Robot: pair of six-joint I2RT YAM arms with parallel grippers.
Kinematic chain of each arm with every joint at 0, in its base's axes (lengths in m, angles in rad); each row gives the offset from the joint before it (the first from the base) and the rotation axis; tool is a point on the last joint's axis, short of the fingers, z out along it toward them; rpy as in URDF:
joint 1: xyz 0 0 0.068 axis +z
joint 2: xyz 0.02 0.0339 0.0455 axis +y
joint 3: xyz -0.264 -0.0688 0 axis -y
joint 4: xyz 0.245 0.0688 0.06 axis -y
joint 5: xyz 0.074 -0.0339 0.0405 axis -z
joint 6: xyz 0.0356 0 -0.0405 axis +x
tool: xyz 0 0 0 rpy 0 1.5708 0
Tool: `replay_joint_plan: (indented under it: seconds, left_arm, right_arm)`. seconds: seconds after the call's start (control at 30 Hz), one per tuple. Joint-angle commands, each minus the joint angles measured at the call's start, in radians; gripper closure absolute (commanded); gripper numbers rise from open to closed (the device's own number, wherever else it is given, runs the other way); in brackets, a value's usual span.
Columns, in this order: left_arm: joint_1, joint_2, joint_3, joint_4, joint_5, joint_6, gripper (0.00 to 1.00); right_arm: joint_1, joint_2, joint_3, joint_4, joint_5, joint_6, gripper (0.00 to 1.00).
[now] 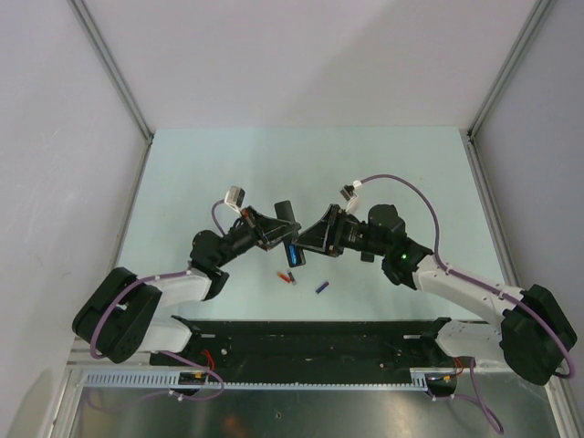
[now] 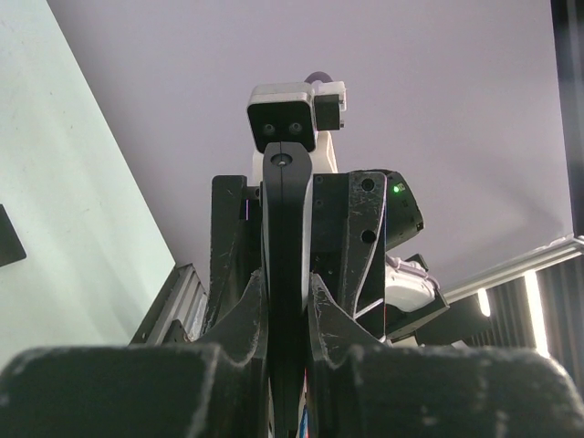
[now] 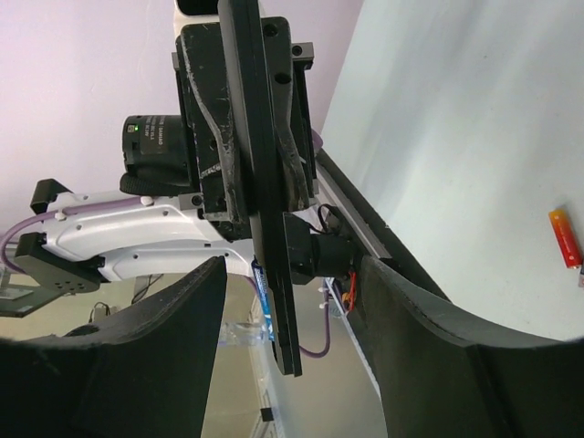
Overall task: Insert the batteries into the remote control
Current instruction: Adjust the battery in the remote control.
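Observation:
My left gripper (image 1: 276, 230) is shut on the black remote control (image 1: 286, 213) and holds it above the table. In the left wrist view the remote (image 2: 286, 228) stands edge-on between my fingers (image 2: 239, 315). A blue battery (image 1: 292, 254) sits in the remote's lower part; it also shows in the right wrist view (image 3: 264, 294). My right gripper (image 1: 312, 239) is wide open, its fingers (image 3: 146, 356) on either side of the remote's (image 3: 260, 164) end, not touching it. A red/orange battery (image 1: 286, 277) and a blue battery (image 1: 321, 287) lie on the table below; the red/orange one also shows in the right wrist view (image 3: 565, 237).
The pale green table (image 1: 201, 173) is walled by grey panels with metal posts (image 1: 114, 73). A black rail (image 1: 310, 333) runs along the near edge between the arm bases. A black flat piece (image 2: 5, 237) lies on the table at the left edge of the left wrist view.

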Motion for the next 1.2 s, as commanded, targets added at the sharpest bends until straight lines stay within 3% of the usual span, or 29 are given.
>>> replay_joint_plan:
  seconds: [0.0, 1.17]
  left_arm:
    - [-0.006, -0.014, 0.042, 0.126, -0.009, 0.017, 1.0]
    - [-0.029, -0.053, 0.03, 0.126, -0.161, 0.079, 1.0]
  right_arm:
    - [-0.001, 0.017, -0.001, 0.1, -0.01, 0.059, 0.35]
    - [0.017, 0.054, -0.001, 0.089, 0.061, 0.212, 0.41]
